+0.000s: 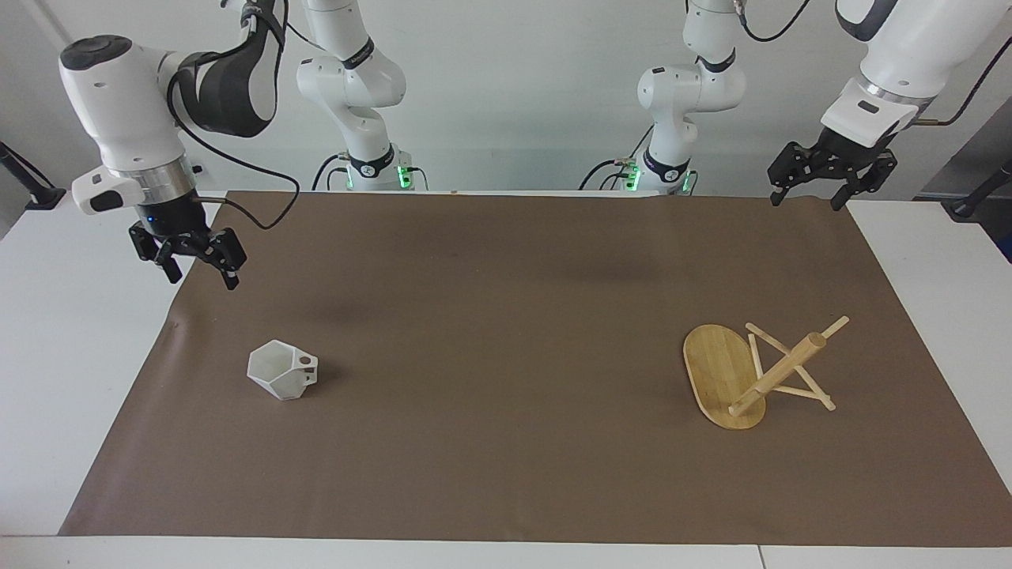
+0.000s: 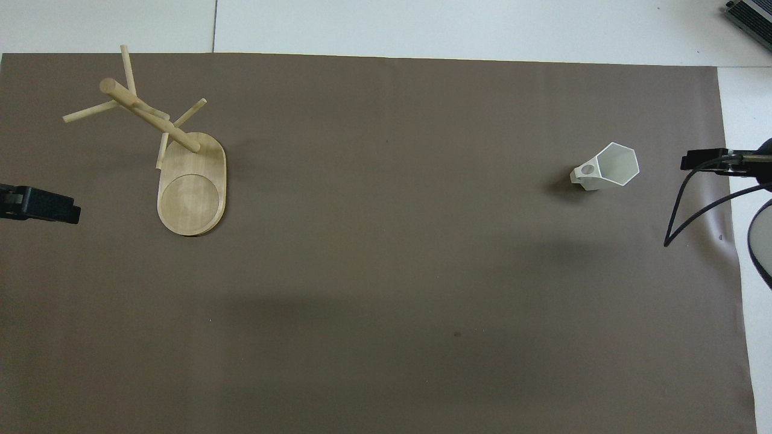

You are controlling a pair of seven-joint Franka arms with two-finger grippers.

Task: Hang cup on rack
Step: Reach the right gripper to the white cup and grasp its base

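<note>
The white faceted cup [image 1: 282, 370] [image 2: 606, 167] stands on the brown mat toward the right arm's end, its handle turned to the middle of the table. The bamboo rack [image 1: 751, 371] [image 2: 175, 157] stands on its oval base toward the left arm's end. My right gripper [image 1: 202, 276] [image 2: 704, 161] hangs open and empty over the mat's edge, beside the cup and clear of it. At the mat's corner near its own base, my left gripper [image 1: 805, 201] [image 2: 42, 205] waits in the air, open and empty.
The brown mat [image 1: 506, 316] covers most of the white table [image 1: 71, 332]. Bare white strips run along both ends. A black cable [image 2: 675, 223] loops down from the right arm over the mat's edge.
</note>
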